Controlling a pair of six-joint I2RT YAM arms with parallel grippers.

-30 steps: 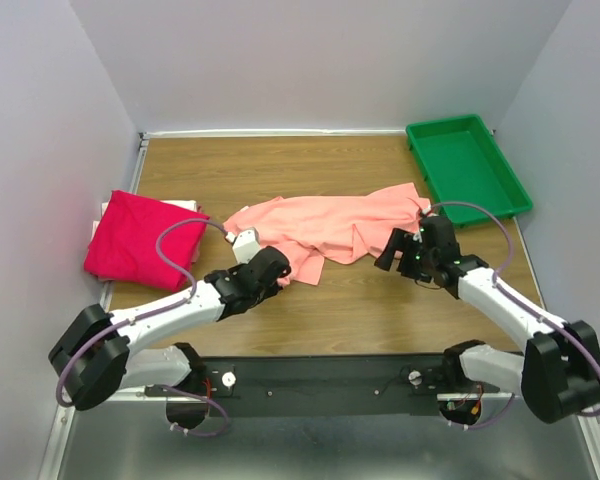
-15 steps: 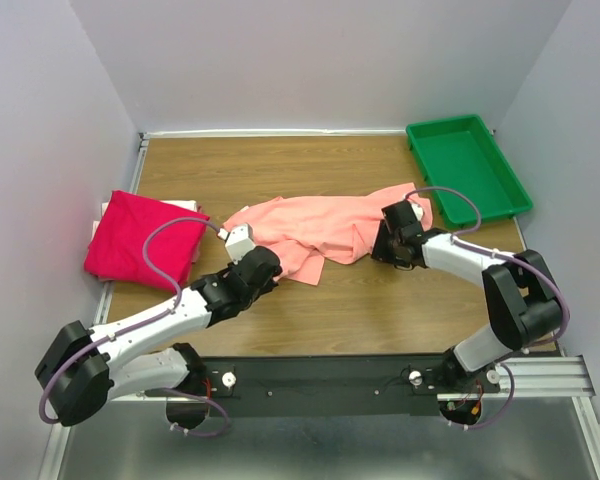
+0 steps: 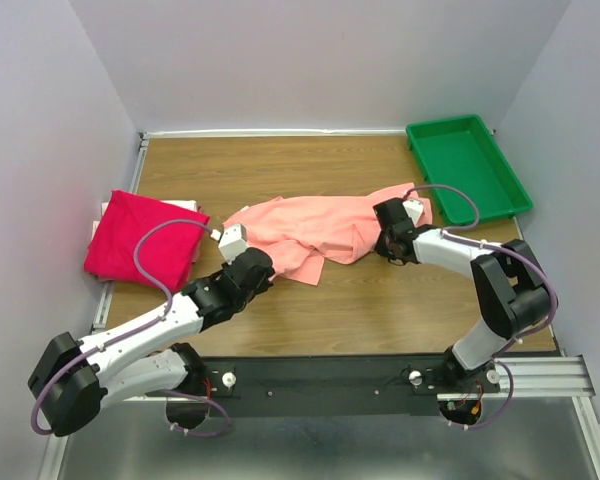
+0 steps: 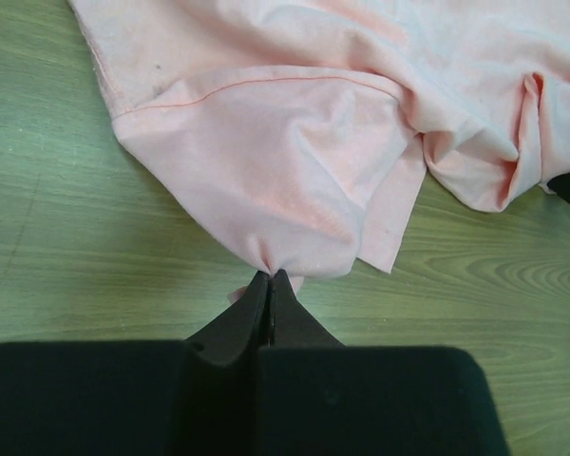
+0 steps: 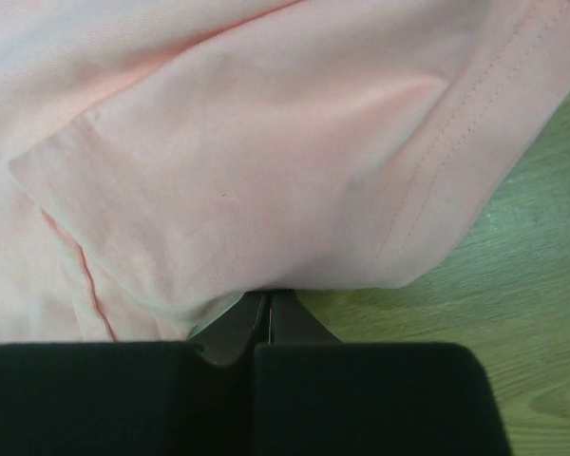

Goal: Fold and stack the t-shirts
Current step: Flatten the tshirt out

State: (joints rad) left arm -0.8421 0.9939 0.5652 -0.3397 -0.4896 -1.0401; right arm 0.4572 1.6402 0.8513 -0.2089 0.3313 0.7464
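The salmon pink t-shirt lies crumpled across the middle of the table. My left gripper is at its near-left corner. In the left wrist view that gripper is shut on a bunched tip of the salmon t-shirt. My right gripper is at the shirt's near-right edge. In the right wrist view this gripper is shut, and the hem of the salmon t-shirt drapes over its tips. The magenta-red t-shirt lies folded at the table's left edge.
A green plastic tray stands at the back right corner, just beyond the shirt's right end. Bare wooden table shows in front of the shirt. Grey walls close in the left, right and back sides.
My right arm has swung left to the salmon shirt's near-right edge and its jaws have closed there. The left arm has shifted slightly left, still holding its corner.
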